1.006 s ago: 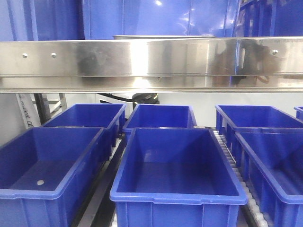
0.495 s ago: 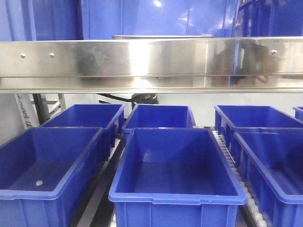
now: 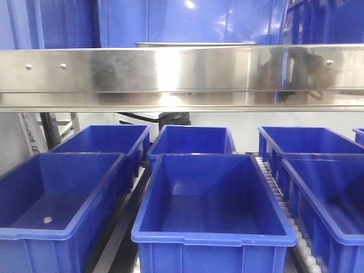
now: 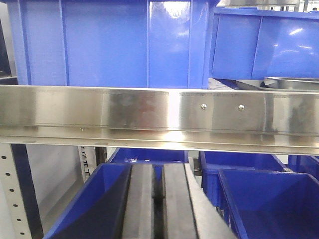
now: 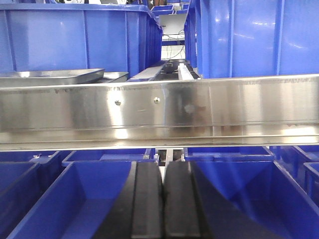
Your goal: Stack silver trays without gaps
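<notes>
While both arms hung in front of the shelf beam (image 3: 182, 77), neither was grasping anything. The left gripper (image 4: 157, 204) had its black fingers (image 4: 139, 204) pressed together with only a thin seam between them, and the right gripper (image 5: 162, 204) was clenched the same way. The silver trays (image 5: 52, 75) sat up on the shelf behind the beam, next to the upper blue bin (image 5: 75, 37). More blue bins (image 3: 211, 199) sat on the lower level.

Shiny steel trays (image 5: 50, 75), brushed reflective metal shelf beam (image 3: 182, 77) (riveted), glossy smooth blue plastic bins (image 3: 213, 205)
</notes>
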### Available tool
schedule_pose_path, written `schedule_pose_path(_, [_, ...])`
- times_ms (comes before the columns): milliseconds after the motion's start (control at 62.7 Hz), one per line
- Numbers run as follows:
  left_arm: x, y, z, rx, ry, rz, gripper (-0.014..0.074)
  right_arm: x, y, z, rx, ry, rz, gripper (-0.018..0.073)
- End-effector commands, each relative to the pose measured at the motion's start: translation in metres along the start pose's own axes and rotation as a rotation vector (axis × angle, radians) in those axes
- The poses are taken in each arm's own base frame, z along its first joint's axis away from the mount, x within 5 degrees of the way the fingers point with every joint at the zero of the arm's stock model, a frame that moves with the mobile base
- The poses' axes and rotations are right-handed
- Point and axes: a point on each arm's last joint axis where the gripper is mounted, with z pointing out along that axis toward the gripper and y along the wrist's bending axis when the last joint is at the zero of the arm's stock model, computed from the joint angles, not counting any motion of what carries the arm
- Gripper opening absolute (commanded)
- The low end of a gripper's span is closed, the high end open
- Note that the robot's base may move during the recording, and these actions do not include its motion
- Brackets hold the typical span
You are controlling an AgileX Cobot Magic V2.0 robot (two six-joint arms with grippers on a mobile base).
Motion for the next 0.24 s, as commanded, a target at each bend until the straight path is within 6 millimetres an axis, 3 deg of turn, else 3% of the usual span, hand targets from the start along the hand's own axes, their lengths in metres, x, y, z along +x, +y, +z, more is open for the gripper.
schedule_pose_path(0, [-0.0027, -0.0003, -0.0005, 0.006, -0.028, -0.004, -0.0008, -0.0015, 0.0, -0.0003, -0.001, -0.016, -0.013, -0.0079])
schedule_pose_path(223, [-0.0027, -0.0003, -0.0005, 0.006, -0.028, -0.004, -0.0008, -0.0015, 0.0, -0.0003, -0.001, -0.016, -0.013, -0.0079])
